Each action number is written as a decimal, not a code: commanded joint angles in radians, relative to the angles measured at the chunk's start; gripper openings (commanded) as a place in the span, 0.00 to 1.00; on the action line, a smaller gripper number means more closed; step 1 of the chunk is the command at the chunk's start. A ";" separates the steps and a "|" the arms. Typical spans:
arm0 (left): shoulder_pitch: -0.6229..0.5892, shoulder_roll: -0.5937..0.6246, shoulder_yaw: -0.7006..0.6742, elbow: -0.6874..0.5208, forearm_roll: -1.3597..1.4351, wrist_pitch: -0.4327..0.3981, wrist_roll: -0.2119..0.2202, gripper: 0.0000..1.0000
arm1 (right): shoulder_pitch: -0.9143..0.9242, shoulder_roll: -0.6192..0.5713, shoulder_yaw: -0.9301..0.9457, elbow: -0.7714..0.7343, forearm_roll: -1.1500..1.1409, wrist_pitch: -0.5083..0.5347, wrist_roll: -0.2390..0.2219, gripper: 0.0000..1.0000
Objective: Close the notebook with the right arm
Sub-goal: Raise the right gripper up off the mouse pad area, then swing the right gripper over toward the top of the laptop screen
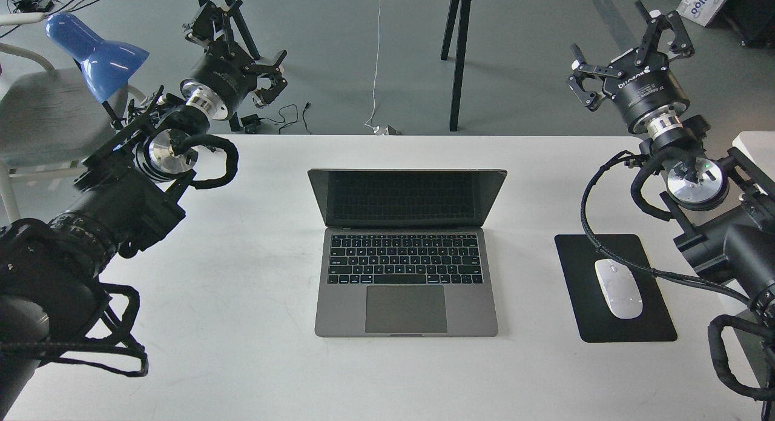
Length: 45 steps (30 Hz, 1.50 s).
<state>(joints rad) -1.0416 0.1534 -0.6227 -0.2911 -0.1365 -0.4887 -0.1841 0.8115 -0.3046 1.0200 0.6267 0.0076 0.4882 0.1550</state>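
Note:
The notebook (pixel 405 254), a space-grey laptop with black keys, lies open in the middle of the white table (pixel 254 288), its dark screen upright and facing me. My right gripper (pixel 629 48) is open and empty, raised beyond the table's far right edge, well right of the notebook and apart from it. My left gripper (pixel 239 42) is open and empty, raised past the table's far left edge beside the blue lamp (pixel 94 48).
A black mouse pad (pixel 629 324) with a white mouse (pixel 619 288) lies right of the notebook, with my right arm's braided cable (pixel 605 239) draped over it. A white object (pixel 754 148) sits at the right edge. Black table legs (pixel 457 57) stand behind.

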 commanded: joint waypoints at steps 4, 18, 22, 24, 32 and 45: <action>0.000 0.000 0.001 0.000 0.000 0.000 0.002 1.00 | 0.124 -0.021 -0.197 -0.013 -0.001 -0.049 0.000 1.00; 0.000 -0.002 0.001 0.000 0.000 0.000 0.003 1.00 | 0.354 0.012 -0.731 0.102 -0.011 -0.169 -0.109 1.00; 0.000 -0.002 0.003 0.000 0.002 0.000 0.005 1.00 | 0.351 -0.011 -0.787 0.209 -0.011 -0.190 -0.112 1.00; 0.000 -0.002 0.003 0.000 0.002 0.000 0.006 1.00 | 0.344 -0.027 -0.814 0.240 -0.011 -0.197 -0.112 1.00; 0.000 -0.002 0.003 0.000 0.006 0.000 0.008 1.00 | 0.298 -0.031 -0.836 0.274 -0.011 -0.215 -0.127 1.00; 0.002 -0.003 0.003 0.000 0.009 0.000 0.008 1.00 | 0.229 -0.156 -0.911 0.459 -0.011 -0.241 -0.129 1.00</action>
<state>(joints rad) -1.0400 0.1506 -0.6197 -0.2914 -0.1281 -0.4887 -0.1763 1.0630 -0.4420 0.1108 1.0555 -0.0031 0.2514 0.0260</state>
